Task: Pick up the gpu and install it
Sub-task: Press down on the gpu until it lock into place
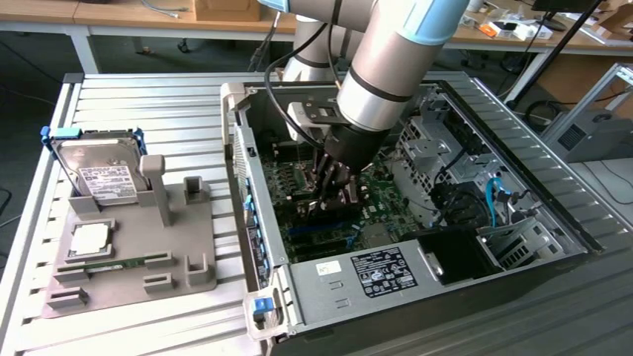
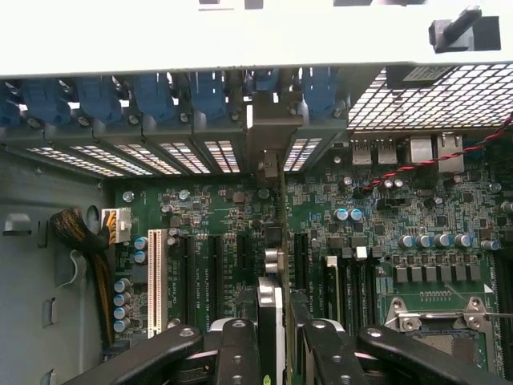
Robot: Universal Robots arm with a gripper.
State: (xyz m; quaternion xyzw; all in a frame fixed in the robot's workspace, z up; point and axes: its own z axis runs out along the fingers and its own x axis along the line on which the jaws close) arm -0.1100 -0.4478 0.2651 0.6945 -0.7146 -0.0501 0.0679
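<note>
We see gripper [image 1: 331,194] deep inside open PC case [image 1: 259,185], jaws clamped on gpu [image 2: 271,265], card held edge-on, upright over motherboard [image 2: 385,216] slots, bracket near rear slot covers [image 2: 160,148]. Our worry: card tilted or off-slot, then jams, bends contacts, slips from grip.

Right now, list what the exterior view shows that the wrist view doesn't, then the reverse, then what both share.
Exterior only: the hard drive standing in the grey holder beside the case, and the arm.
Wrist only: the white slot.
Both: the motherboard and the gripper holding the gpu edge-on above it.
</note>
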